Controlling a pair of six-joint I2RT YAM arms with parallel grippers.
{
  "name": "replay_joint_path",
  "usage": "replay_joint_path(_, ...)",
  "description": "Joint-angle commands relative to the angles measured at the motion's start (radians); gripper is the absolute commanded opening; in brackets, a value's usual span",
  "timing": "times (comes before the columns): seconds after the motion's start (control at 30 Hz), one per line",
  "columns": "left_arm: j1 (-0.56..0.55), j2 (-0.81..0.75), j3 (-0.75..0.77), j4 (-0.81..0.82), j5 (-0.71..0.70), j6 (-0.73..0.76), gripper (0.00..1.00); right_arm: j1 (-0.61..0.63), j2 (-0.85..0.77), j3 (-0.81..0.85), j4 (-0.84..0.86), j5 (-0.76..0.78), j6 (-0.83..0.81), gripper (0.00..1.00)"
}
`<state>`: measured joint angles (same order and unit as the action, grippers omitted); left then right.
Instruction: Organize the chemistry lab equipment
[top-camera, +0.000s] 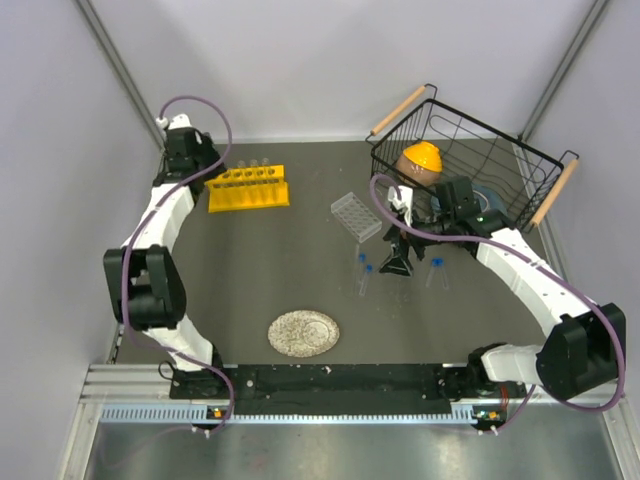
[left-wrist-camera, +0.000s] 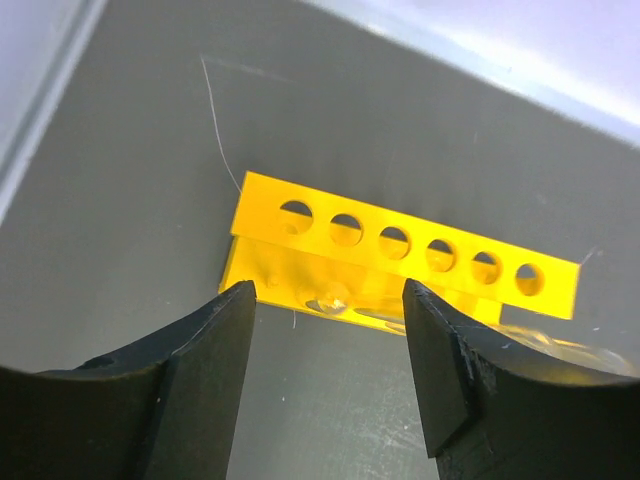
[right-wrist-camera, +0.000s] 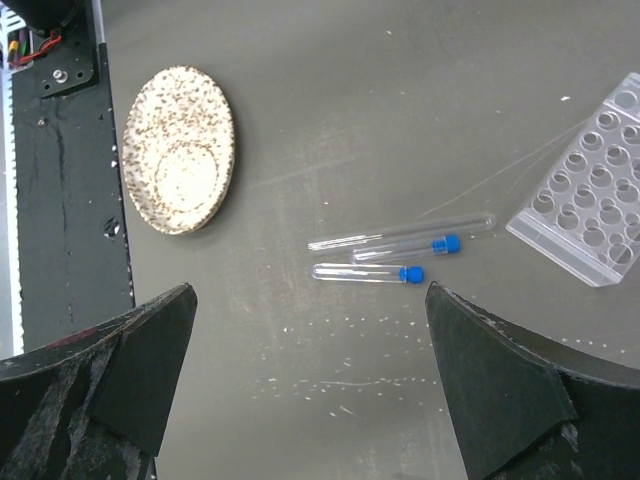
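Grey counter (top-camera: 300, 270) spreads between pale walls. At the upper left of the top view is the left end effector (left-wrist-camera: 328, 300), its fingers apart with nothing between them. Just beyond the tips stands the rack (left-wrist-camera: 400, 245). It is bright yellow plastic, with a top plate of six round holes in a row over a lower base. Glassy glints show along that base, and in the top view faint clear outlines rise from it. How many tubes it holds I cannot tell.

The right end effector (right-wrist-camera: 310, 300) hangs over the right centre of the counter, fingers spread wide and gripping nothing. Under it, mid-frame in the right wrist view, lie a long clear tube (right-wrist-camera: 400, 233) and two vials (right-wrist-camera: 365, 272), which are short, clear and blue-capped. The tube and the upper vial lie side by side, touching or very nearly so. The lower vial is just beside them. In the top view two more vials lie just right of this end effector.

The grid rack (right-wrist-camera: 590, 190), clear plastic with rows of round wells, lies at the right edge of the wrist view, near the tube's end but apart from it.

In the upper right of the top view, the basket (top-camera: 400, 110), black wire with wooden handles, holds an orange dome (top-camera: 420, 158). The arm hides part of its inside, but a blue dish shows there too. A speckled plate (right-wrist-camera: 180, 150) lies at the upper left of the wrist view.
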<state>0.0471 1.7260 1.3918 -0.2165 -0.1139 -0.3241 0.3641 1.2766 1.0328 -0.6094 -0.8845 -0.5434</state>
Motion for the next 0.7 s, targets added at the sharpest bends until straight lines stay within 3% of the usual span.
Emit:
replay_joint_path(0.0,0.022,-0.198,-0.048,0.049,-0.024,-0.009,0.67,-0.049,-0.043,-0.014,0.026,-0.036,-0.041,0.99)
replay_joint_path(0.13,0.037,-0.38,-0.167,0.095,0.022,-0.044,0.74,-0.093,-0.069,-0.023,0.028,-0.064,-0.056,0.99)
replay_joint_path(0.37,0.046,-0.64,-0.37,0.149,0.259,-0.135,0.82,-0.155,-0.101,-0.025,0.037,-0.064,-0.055,0.99)
replay_joint_path(0.67,0.048,-0.873,-0.542,0.077,0.525,-0.133,0.88,-0.155,-0.224,-0.028,0.068,0.11,0.008,0.99)
